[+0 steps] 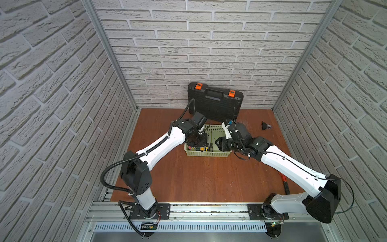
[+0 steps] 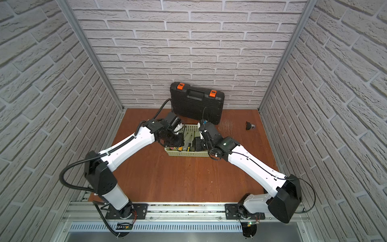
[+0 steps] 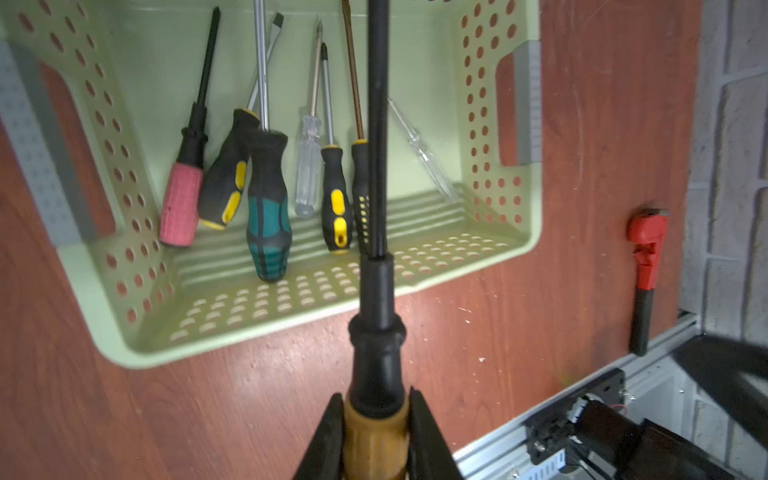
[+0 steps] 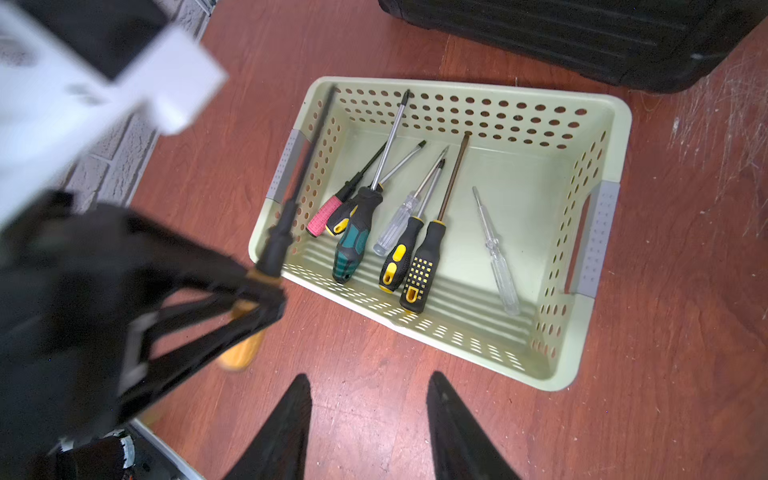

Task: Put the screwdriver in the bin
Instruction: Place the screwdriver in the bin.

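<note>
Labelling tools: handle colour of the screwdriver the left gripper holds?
The screwdriver handle is amber, neck black; left wrist view shows it best.

Two white-and-black robot arms reach inward over a reddish-brown wooden table (image 2: 178,178), seen from above. The left claw (image 2: 173,143) and right claw (image 2: 198,144) hang close together, facing each other. Directly beneath both sits a shallow pale green bin (image 2: 186,154) with perforated sides. Between the claws, several screwdriver handles (image 2: 188,148), black with yellow, lie inside it. Beyond the claws, a black toolcase (image 2: 196,102) with orange latches leans against a grey brick wall. A small dark object (image 2: 249,125) lies well off the right claw's outer side.
</note>
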### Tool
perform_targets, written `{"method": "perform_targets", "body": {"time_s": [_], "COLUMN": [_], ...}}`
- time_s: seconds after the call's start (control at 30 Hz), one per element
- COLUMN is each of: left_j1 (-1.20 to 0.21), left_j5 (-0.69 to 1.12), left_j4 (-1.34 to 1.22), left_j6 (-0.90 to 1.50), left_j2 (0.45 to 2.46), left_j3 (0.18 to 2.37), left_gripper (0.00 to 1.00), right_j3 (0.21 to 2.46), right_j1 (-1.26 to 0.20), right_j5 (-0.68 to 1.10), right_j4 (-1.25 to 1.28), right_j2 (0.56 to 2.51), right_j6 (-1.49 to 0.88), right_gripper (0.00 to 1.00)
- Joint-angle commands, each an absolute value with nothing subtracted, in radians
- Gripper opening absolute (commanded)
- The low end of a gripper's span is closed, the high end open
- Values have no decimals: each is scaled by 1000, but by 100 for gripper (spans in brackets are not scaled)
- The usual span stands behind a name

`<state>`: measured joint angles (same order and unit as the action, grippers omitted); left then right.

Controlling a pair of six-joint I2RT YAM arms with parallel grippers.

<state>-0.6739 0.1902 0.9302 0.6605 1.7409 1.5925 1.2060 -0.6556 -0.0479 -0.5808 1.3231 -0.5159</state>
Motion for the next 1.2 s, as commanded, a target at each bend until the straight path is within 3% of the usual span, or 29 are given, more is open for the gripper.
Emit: {"method": "perform_targets", "body": {"time_s": [0.0, 0.37, 0.67, 0.97, 1.17], "left_j1": [-620, -575, -581, -586, -586], "left_j5": [268, 307, 237, 200, 202], "left_j4": [965, 888, 809, 798, 787], "left_j6": [514, 485, 575, 589, 597], "left_j2": [1821, 1996, 2058, 2082, 2076], "left_j3": [1642, 1706, 1704, 1713, 1706], "left_gripper": [9, 8, 11, 32, 38], "right_j3": [1247, 1224, 1184, 1167, 1137], "right_j1": [-658, -657, -657, -657, -657], "right_j5": [-57, -52, -34, -32, -29], "right_j4": [-574, -587, -572, -563, -546], "right_j2": [1316, 1318, 1330, 1318, 1316], "right_j6": [-499, -500, -518, -515, -520], "right_gripper": [47, 47, 47, 47, 46]}}
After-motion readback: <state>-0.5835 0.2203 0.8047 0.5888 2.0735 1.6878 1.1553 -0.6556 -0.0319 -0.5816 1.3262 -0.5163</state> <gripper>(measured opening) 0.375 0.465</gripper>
